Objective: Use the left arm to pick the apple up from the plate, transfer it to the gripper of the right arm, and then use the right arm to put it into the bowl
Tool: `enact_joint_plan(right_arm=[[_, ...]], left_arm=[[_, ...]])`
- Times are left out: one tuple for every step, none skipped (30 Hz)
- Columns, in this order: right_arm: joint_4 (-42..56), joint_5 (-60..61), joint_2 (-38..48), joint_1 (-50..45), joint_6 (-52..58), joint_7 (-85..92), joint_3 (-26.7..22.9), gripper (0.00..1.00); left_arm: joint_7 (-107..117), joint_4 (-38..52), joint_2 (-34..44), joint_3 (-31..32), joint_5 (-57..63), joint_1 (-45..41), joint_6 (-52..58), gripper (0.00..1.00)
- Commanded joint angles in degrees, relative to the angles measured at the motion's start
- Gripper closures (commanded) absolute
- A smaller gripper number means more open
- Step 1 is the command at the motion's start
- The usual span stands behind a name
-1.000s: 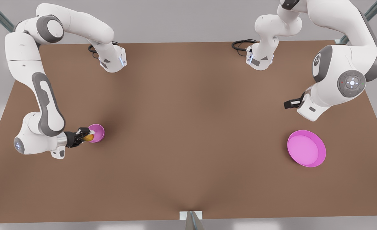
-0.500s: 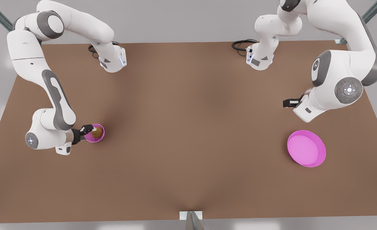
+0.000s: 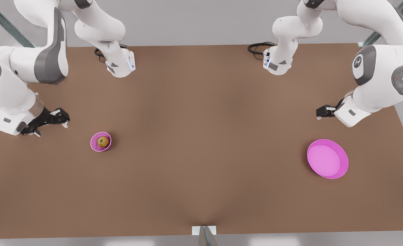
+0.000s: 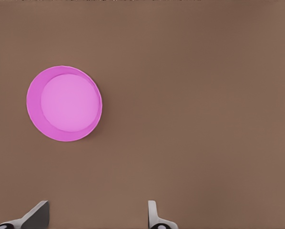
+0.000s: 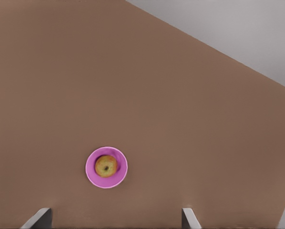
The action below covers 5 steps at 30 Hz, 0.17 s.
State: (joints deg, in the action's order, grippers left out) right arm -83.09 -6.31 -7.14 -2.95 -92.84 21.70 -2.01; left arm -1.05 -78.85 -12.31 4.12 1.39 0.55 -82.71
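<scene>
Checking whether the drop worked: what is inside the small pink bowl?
The apple sits inside the bowl, stem dimple up, also clear in the right wrist view. The bowl's floor beneath the apple is covered. The plate holds nothing.

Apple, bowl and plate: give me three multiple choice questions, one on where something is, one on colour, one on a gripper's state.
1. Where is the apple?
A. on the plate
B. in the bowl
C. on the bare table

2. What colour is the plate?
A. pink
B. blue
C. white

3. How is the right gripper?
A. shut on the apple
B. open, holding nothing
C. shut on the bowl

Answers:
1 B: the apple sits inside the bowl.
2 A: the plate is pink.
3 B: its fingers stand apart above the table, away from the bowl; the left gripper waits near the plate.
</scene>
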Motion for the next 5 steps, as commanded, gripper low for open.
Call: enact_joint_plan(right_arm=[[-1.99,5.25,2.56,-1.81,4.51,-19.94,-3.71,0.00],[-2.69,7.37,3.00,4.17,4.07,-19.24,0.60,0.00],[-2.52,7.11,2.83,4.45,4.51,-19.42,1.13,0.00],[-2.26,5.61,1.95,3.74,4.42,-20.03,1.40,0.00],[-1.65,5.87,1.16,3.74,4.16,-19.86,1.57,0.00]], left_arm=[[-6.51,1.25,-1.67,0.01,-0.07,-0.02,-1.93,0.00],[-6.51,1.51,-2.02,0.01,0.01,0.07,-2.02,0.00],[-6.51,1.68,-2.28,0.01,-0.07,0.16,-2.02,0.00],[-6.51,1.69,-2.28,0.01,-0.07,0.16,-2.02,0.00],[-6.51,1.86,-2.55,0.01,0.01,0.24,-2.11,0.00]])
